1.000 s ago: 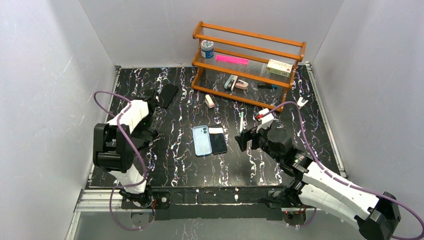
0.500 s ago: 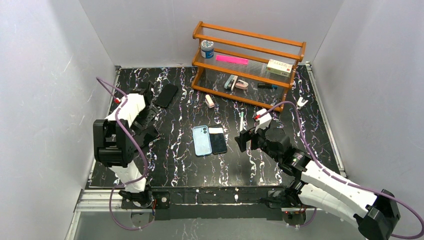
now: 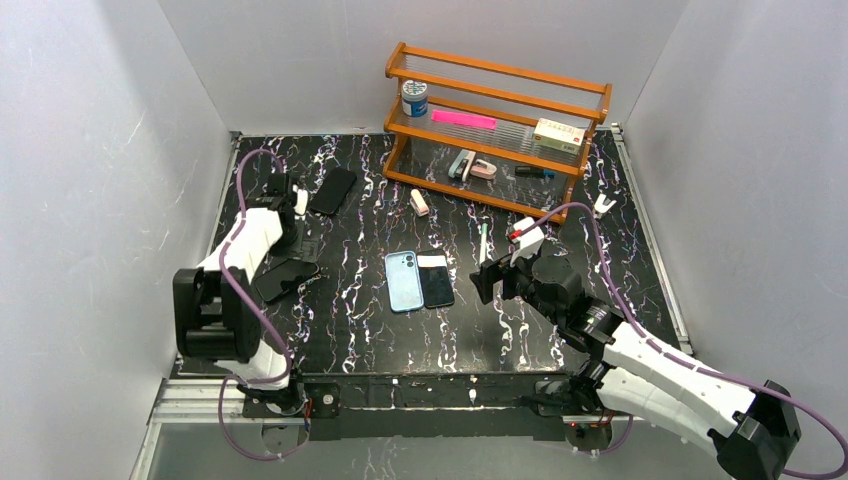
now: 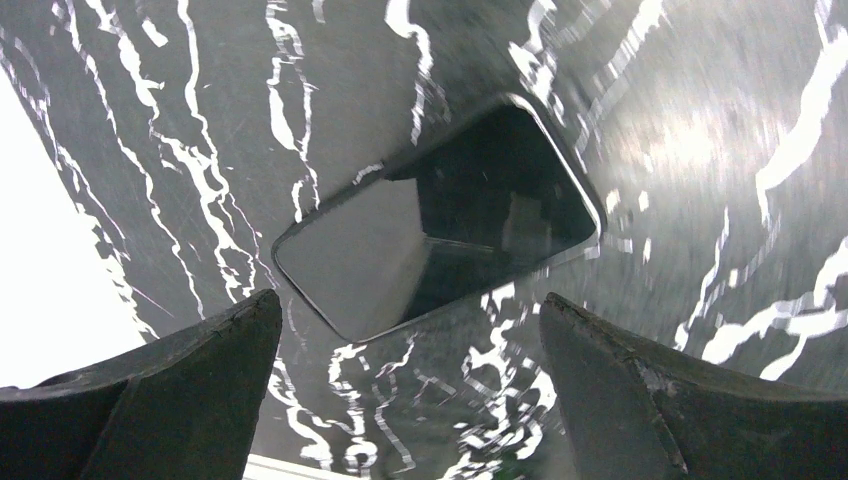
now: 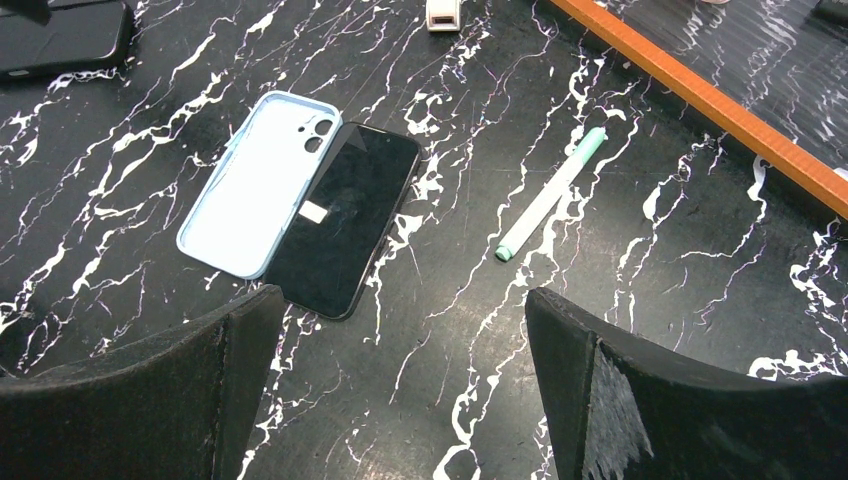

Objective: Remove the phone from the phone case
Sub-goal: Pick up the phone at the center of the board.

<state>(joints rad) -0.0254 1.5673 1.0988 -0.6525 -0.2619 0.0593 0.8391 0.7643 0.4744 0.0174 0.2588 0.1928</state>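
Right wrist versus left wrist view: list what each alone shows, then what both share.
Right wrist only: the light blue phone case, the black phone against its edge, a green pen, the shelf rail. Left wrist only: a dark slab close up (possibly the right wrist's corner object). Shared: the marbled table; in each, only its own end effector, open.

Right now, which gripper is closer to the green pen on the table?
Right. The right gripper hovers just near-side of the green pen; the left gripper is far off to its left, over a black phone.
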